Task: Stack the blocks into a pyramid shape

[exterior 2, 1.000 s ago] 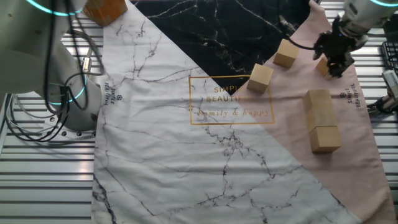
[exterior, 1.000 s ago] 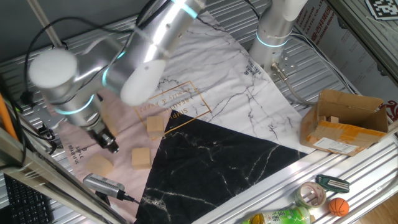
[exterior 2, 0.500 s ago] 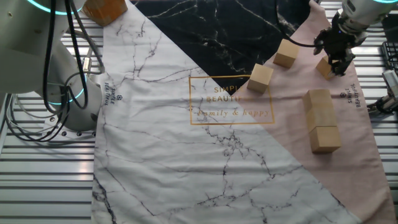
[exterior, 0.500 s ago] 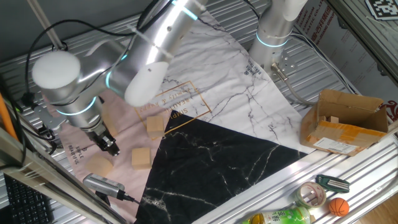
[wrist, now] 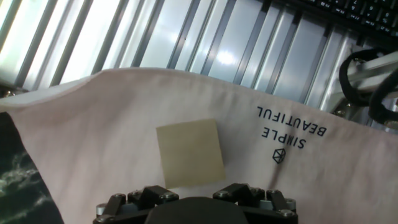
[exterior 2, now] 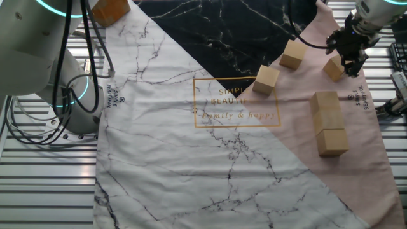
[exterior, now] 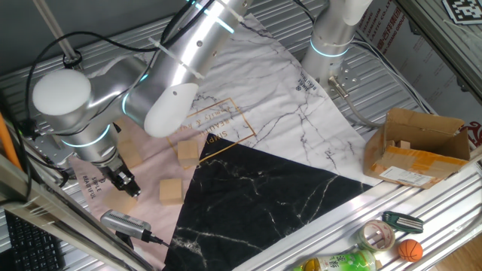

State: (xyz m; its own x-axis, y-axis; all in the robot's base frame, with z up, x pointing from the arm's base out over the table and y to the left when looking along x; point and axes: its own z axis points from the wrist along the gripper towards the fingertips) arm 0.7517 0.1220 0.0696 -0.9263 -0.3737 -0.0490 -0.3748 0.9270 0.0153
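Hand view: pale tan square-faced block (wrist: pixel 189 153) flat on pink cloth (wrist: pixel 93 124); fingers' opening unclear.

Your table (exterior: pixel 422 75) is ribbed metal, with a cloth (exterior 2: pixel 191 159) of white marble, black marble and pink panels spread over it. On the pink panel lie the blocks (exterior 2: pixel 331 126): two touching in a row, three singles apart. A cardboard box (exterior: pixel 418 147) sits on the bare metal beyond the cloth's edge.
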